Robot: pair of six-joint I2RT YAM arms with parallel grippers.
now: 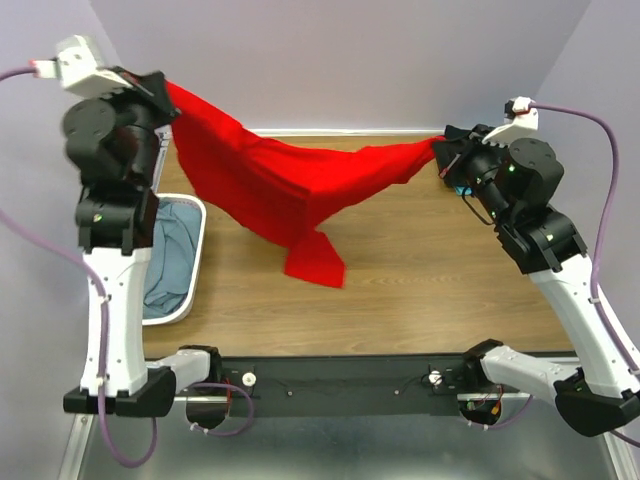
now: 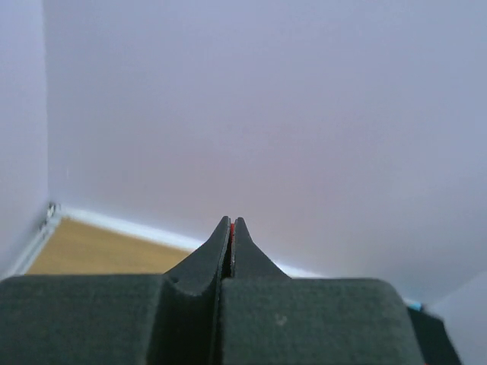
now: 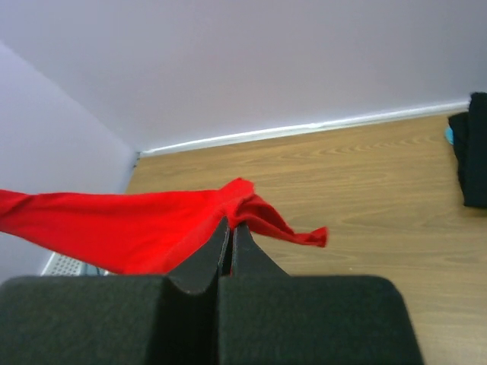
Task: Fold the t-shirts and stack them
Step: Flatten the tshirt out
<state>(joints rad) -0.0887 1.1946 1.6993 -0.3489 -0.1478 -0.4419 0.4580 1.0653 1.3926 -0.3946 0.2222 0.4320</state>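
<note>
Closed black fingers [image 3: 202,262] of the right gripper [image 1: 443,150] are pinching the red t-shirt [image 1: 270,180] above the table [image 1: 420,280]; left gripper [image 1: 163,88] is clamping its other end, higher above the table; its middle is sagging toward the table.

I work in a robotics lab test cell, not a home. Plain pale walls [image 1: 350,60] box in a single wood-grain table [image 1: 430,280] on three sides, with a white strip where the back wall meets the tabletop. My left arm [image 1: 112,300] and right arm [image 1: 580,320] are bolted to a black rail [image 1: 340,385] at the near edge, over a bare metal frame [image 1: 75,450], and purple cables [image 1: 604,200] loop free. The household things are a white laundry basket [image 1: 197,250] with gray-blue cloth in it, a folded black cloth and a red t-shirt [image 1: 270,180].
</note>
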